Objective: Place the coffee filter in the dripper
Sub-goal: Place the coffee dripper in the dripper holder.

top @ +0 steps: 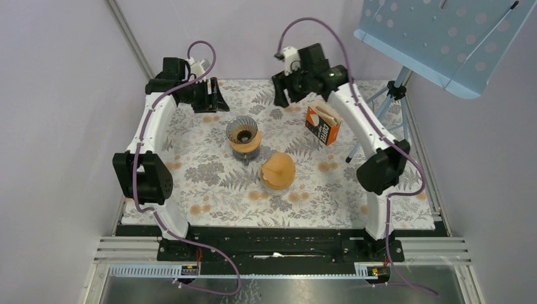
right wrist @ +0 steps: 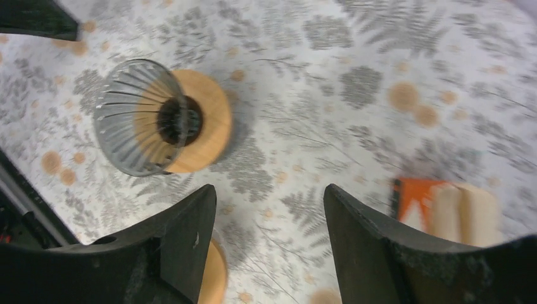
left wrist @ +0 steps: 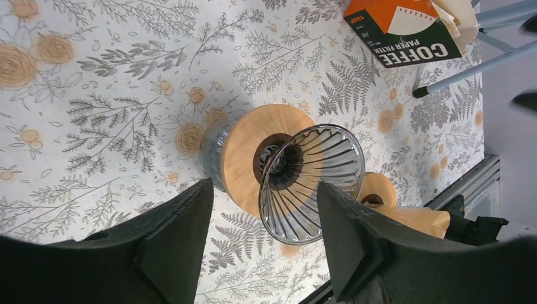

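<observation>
Tablecloth [top: 209, 171] bears one dripper [top: 242, 131], apparently one filter box [top: 323, 123].

A ribbed glass dripper [left wrist: 313, 183] is framed by the parted fingers of the left gripper [left wrist: 265, 190], with a filter box [left wrist: 405, 31] beyond.

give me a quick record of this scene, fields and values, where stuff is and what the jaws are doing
dripper: ribbed glass cone on a wooden collar, upright, mid-table, no filter inside
coffee filter box: orange and black, right of the dripper, paper filters showing at its open end
other item: tan cone-shaped piece on the near side of the dripper
left jaws: open, empty, above and just left of the dripper
right jaws: open, empty, at the far edge near the box
task state: filter not yet in the dripper
</observation>
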Action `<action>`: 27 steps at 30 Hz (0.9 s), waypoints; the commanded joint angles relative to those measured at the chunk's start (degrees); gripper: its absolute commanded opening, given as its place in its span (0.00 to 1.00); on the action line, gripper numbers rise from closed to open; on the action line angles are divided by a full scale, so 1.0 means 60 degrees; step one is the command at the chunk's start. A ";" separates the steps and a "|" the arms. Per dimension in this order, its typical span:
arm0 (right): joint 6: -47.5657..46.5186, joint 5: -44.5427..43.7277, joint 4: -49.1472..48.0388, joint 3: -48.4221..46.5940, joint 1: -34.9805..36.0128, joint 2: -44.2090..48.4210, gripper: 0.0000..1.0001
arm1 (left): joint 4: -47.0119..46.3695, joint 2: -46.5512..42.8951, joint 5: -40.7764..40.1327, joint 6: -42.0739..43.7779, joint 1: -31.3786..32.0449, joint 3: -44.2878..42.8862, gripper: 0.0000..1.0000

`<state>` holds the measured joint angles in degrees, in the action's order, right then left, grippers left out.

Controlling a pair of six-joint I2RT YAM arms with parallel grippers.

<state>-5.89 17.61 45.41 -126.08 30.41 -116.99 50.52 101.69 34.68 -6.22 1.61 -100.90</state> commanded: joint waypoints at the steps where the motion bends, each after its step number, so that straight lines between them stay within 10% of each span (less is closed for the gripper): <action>1: -0.0733 -0.0605 0.0782 -0.0019 -0.1071 0.0718 0.68 | -0.0186 -0.0895 -0.0034 0.0408 -0.0089 -0.0190 0.66; 27: -0.3429 -0.1842 0.0767 0.2171 -0.2912 -0.0036 0.43 | -0.0832 -0.2640 -0.0880 0.1356 -0.0085 0.1417 0.78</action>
<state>-25.19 6.92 51.75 -112.60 12.71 -116.16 48.12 86.94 30.04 1.08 1.13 -91.57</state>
